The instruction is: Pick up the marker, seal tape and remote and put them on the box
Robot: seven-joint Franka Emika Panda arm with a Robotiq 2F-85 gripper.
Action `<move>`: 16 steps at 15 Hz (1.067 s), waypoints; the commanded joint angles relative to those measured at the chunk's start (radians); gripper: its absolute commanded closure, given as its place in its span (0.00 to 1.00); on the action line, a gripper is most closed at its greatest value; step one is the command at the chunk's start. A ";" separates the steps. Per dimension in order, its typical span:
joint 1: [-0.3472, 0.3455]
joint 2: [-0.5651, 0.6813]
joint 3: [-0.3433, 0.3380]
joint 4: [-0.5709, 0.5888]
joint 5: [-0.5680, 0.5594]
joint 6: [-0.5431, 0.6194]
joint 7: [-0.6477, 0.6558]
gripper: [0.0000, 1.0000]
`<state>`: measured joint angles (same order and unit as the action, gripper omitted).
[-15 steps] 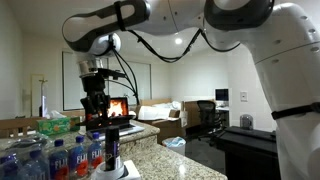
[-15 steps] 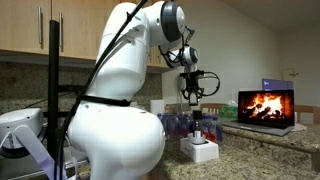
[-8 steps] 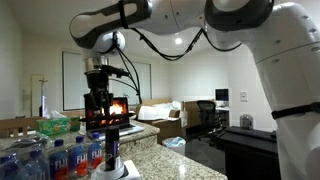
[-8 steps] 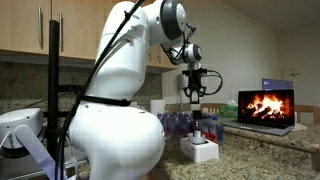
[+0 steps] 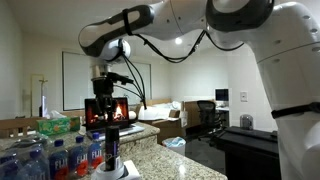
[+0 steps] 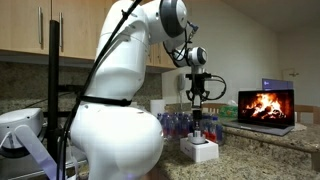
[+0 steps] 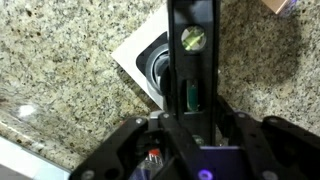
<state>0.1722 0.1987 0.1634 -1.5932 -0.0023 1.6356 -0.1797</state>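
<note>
- One thing is in hand: the pincer (image 7: 192, 122) is pinching the remote (image 7: 192, 50) across its narrow width near one end, so the long black bar hangs straight down from the fingers
- Directly below the pincer sits the box (image 7: 135, 52), low and white, on the speckled table (image 7: 60, 80). The remote's free end points at its top face, which fits a carry that ends in a set-down there
- Whether the hanging tip is touching the box or just clear of it cannot be told from any view
- Partly hidden behind the remote, the seal tape (image 7: 157, 66) lies as a dark ring on the box top, so that item seems done. No marker can be made out
- Held upright like this, the bar would land on its end. It probably needs no tilting towards flat before release
- It also looks long against the small box top, so it could overhang, rock on the tape ring, or slide off
- Several water bottles (image 5: 60, 155) crowd the table below the pincer, close beside the box. A swing of the hanging end that way could knock them
- The green tissue box (image 5: 55, 125) stands beyond the bottles, farther from the pincer
- Past the box, the table's edge (image 7: 20, 150) runs close, leaving little margin for a remote that slips
- Above and around the pincer the air is open, and the laptop (image 6: 266, 108) showing a fire stands well apart
</note>
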 commanded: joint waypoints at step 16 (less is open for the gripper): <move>-0.011 -0.154 -0.009 -0.225 0.007 0.206 -0.026 0.83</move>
<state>0.1726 0.0807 0.1538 -1.7733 -0.0038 1.7972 -0.1790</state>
